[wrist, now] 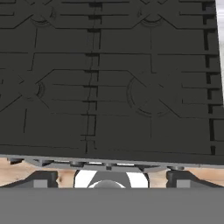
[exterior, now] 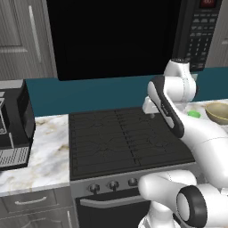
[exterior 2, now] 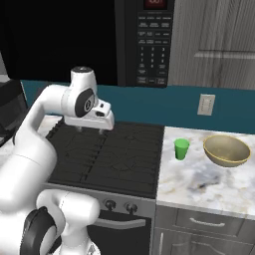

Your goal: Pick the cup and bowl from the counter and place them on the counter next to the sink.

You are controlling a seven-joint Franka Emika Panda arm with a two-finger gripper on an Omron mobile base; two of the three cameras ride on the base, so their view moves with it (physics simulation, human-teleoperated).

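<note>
The small green cup [exterior 2: 182,149] [exterior: 193,114] stands on the white marble counter [exterior 2: 199,182] just right of the black stovetop [exterior 2: 109,154]. The tan bowl [exterior 2: 226,150] [exterior: 217,112] sits upright a little further right of the cup, apart from it. My gripper [exterior 2: 91,129] [exterior: 150,115] hangs over the front edge of the stovetop [wrist: 109,87], pointing down, well left of the cup. It is open, and in the hand view the gripper [wrist: 112,179] has its fingertips [wrist: 41,179] spread wide with nothing between them. The sink is out of view.
A black microwave [exterior 2: 149,40] hangs above the stove. A dark coffee machine [exterior: 13,124] stands on the counter [exterior: 44,151] left of the stovetop [exterior: 124,138]. A wall outlet [exterior 2: 205,104] is behind the cup. Stove knobs [exterior 2: 119,205] line the front.
</note>
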